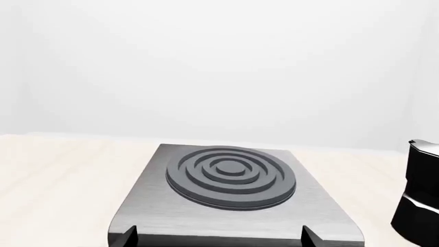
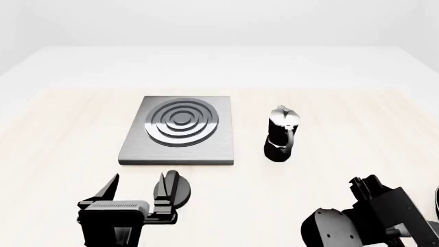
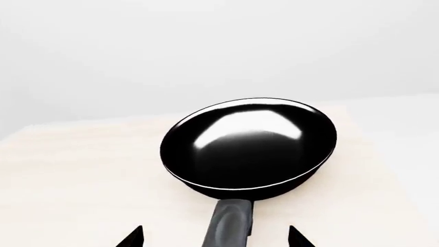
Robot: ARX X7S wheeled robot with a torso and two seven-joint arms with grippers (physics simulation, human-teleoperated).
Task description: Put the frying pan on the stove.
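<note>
Frying pan (image 3: 250, 146) handle lies between the spread-apart right gripper (image 3: 214, 237); left gripper (image 2: 141, 191) hovers released before the stove (image 2: 180, 129).

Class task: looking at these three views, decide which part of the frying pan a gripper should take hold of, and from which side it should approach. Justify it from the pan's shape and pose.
Grip the handle of the frying pan, probably best with the right gripper, whose open fingertips already flank it in the right wrist view. Approach from the handle's end, along its length: it is narrow enough to fit between the fingertips, while the round, glossy bowl is far too wide.

Glossy black frying pan (image 3: 250, 149); grey stove (image 2: 180, 131), dark concentric rings.
</note>
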